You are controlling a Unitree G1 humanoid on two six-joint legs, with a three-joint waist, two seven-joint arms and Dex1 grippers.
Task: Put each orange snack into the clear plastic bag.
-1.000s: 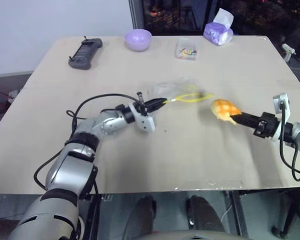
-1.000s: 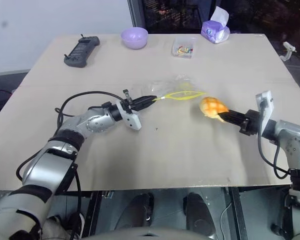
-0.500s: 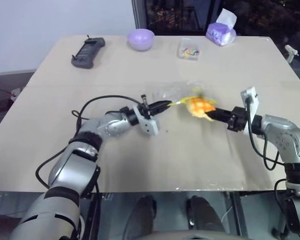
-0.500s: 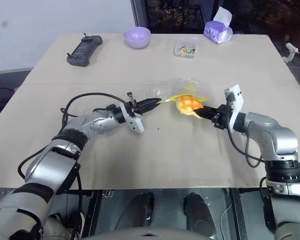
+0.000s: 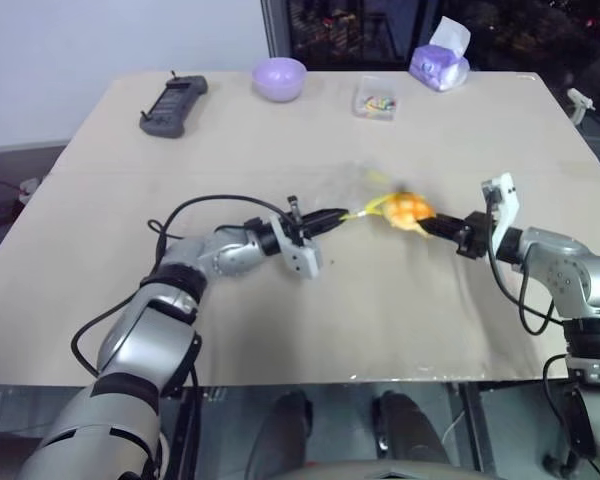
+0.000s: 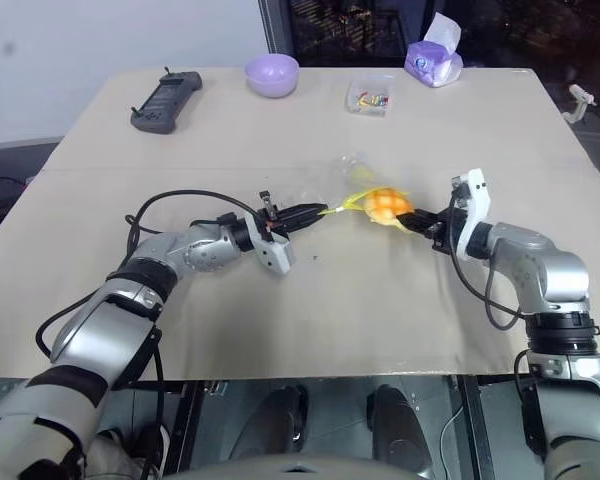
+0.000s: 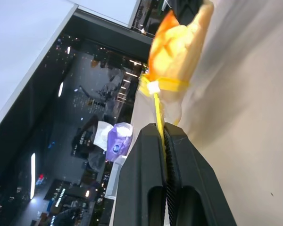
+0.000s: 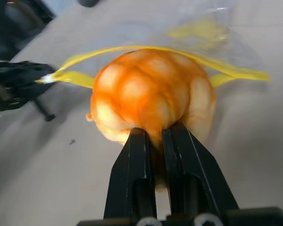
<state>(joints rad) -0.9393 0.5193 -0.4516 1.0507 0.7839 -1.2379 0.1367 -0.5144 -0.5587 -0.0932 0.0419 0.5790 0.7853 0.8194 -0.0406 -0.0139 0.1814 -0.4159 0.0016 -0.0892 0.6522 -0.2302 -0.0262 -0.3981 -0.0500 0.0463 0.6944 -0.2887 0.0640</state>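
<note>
Two head cameras sit side by side above a beige table point(image 5: 280, 330), looking forward and down across it toward a dark window at the far end. They share almost the same scene, slightly offset sideways. The left wrist camera looks level along the left gripper point(image 7: 163, 134), very close to its shut fingers, facing the orange snack point(image 7: 179, 44) and the window beyond. The right wrist camera looks along the right gripper point(image 8: 159, 136), very near the snack, facing the left gripper across it. All four views share the snack at the clear plastic bag point(image 8: 212, 35).
</note>
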